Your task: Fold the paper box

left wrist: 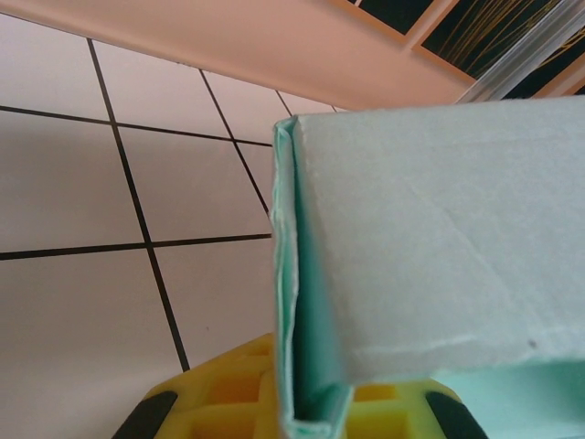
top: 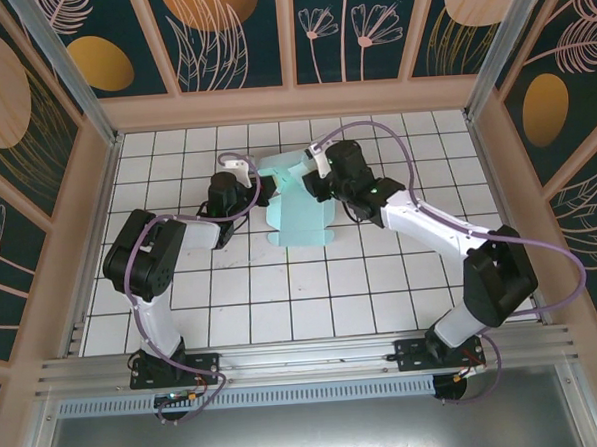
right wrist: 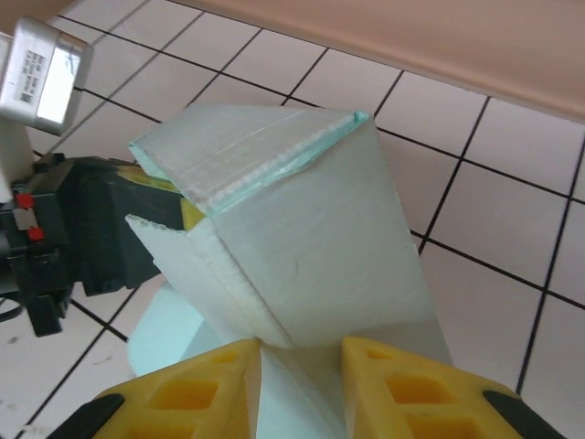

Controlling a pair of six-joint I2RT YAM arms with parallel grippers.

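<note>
Mint paper box (top: 296,216) edge in left gripper (left wrist: 306,407), open tiles (top: 282,294) alongside

You have one paper box (top: 298,221) and one white tiled table (top: 283,304). You are working with two arms, the left arm (top: 140,257) and the right arm (top: 429,222). Each ends in one gripper, so count two: the left gripper (top: 261,183) and the right gripper (top: 308,180). Each wrist view gives you two yellow fingers (left wrist: 219,398), four altogether. You also have two black base plates (top: 176,368), one under each arm, and one silver-grey camera module (right wrist: 46,78) in your right wrist view.
</note>
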